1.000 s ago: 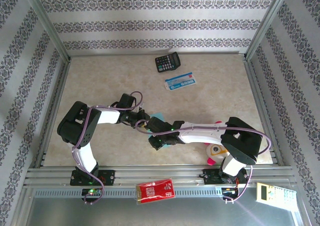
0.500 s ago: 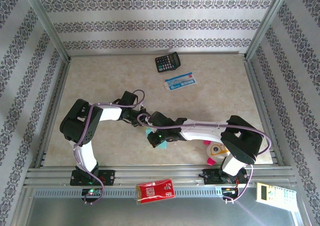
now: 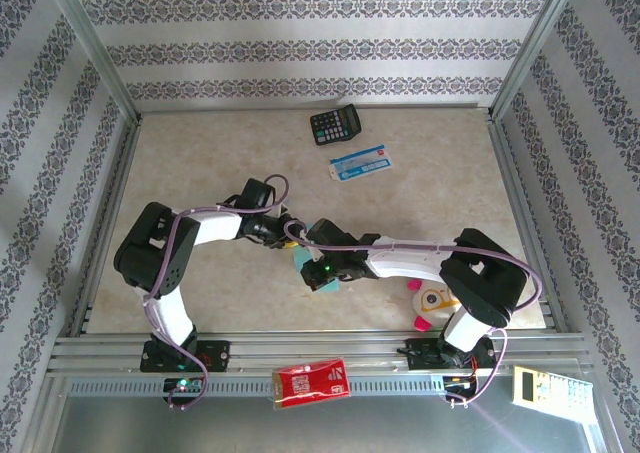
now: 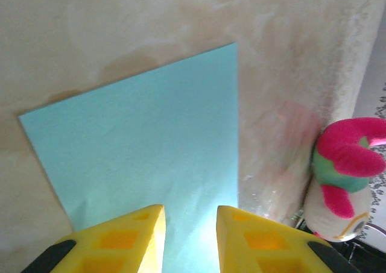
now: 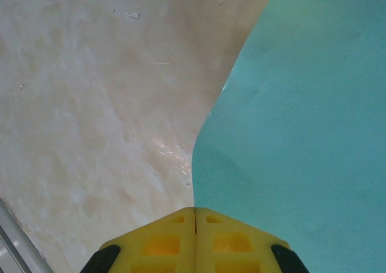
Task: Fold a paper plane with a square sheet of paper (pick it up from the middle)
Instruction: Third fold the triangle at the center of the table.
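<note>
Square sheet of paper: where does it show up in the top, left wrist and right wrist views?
Top external: square sheet of paper, small turquoise patches mid-table.
Left wrist: across the middle.
Right wrist: the right half.
Shared landmark: beige marbled tabletop around it; plush toy right of it in top and left wrist pictures.

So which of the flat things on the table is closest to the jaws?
The turquoise sheet of paper, right at both arms' jaws; the calculator and the blue-and-white card lie far back.

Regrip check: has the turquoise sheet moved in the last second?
Yes. The sheet has drawn away from the blue-and-white card, toward the near side.
</note>
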{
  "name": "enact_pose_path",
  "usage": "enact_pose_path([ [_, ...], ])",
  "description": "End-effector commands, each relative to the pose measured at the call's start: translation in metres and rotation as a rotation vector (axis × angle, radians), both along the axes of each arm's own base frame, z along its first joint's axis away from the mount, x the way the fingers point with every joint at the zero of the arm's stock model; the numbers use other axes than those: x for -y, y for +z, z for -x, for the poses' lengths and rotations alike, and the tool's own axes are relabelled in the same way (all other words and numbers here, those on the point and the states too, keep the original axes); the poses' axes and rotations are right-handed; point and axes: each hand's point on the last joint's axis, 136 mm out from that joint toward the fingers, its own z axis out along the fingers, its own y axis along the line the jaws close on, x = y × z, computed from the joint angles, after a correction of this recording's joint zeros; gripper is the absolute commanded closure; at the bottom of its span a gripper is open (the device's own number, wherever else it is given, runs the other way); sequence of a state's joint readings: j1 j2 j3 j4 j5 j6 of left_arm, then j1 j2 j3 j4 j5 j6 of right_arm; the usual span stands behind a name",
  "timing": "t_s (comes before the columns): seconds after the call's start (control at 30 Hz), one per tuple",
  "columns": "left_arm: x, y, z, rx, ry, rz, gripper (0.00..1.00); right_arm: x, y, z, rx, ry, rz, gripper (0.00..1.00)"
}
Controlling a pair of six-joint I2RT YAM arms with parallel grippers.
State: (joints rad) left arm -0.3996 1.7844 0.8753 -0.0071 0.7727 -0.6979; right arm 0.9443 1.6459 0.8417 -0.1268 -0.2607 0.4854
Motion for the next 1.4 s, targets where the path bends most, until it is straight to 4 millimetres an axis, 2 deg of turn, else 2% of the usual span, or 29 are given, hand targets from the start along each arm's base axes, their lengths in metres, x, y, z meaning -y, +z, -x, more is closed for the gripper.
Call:
enact_pose_path([
  [0.0, 0.002, 0.017, -0.002, 0.045, 0.025, 0.031, 0.70, -0.004, 0.007, -0.001, -0.003, -0.011, -0.051, 0.96],
  [0.1, 0.005, 0.015, 0.002, 0.034, 0.016, 0.034, 0.70, -0.003, 0.007, -0.002, -0.007, -0.020, -0.056, 0.96],
  [0.2, 0.010, 0.004, 0.006, 0.009, -0.002, 0.016, 0.72, -0.005, 0.008, -0.002, -0.009, -0.023, -0.066, 0.96],
  [0.3, 0.013, -0.010, 0.006, -0.018, -0.012, 0.007, 0.78, -0.008, 0.012, -0.003, -0.014, -0.025, -0.085, 0.96],
  [0.5, 0.006, -0.031, 0.011, -0.045, -0.047, -0.069, 0.87, -0.009, 0.018, -0.006, -0.028, -0.029, -0.113, 0.96],
  [0.67, -0.001, -0.045, 0.019, -0.067, -0.070, -0.115, 0.88, -0.006, 0.017, -0.011, -0.073, -0.022, -0.136, 0.96],
  [0.97, -0.002, -0.046, 0.017, -0.060, -0.078, -0.129, 0.88, 0.008, 0.012, -0.026, -0.122, -0.037, -0.150, 0.96],
  [1.17, -0.002, -0.046, 0.018, -0.059, -0.078, -0.129, 0.88, 0.019, 0.002, -0.033, -0.148, -0.056, -0.128, 0.96],
  [1.37, -0.002, -0.045, 0.017, -0.058, -0.078, -0.129, 0.88, 0.023, -0.004, -0.039, -0.148, -0.060, -0.112, 0.96],
])
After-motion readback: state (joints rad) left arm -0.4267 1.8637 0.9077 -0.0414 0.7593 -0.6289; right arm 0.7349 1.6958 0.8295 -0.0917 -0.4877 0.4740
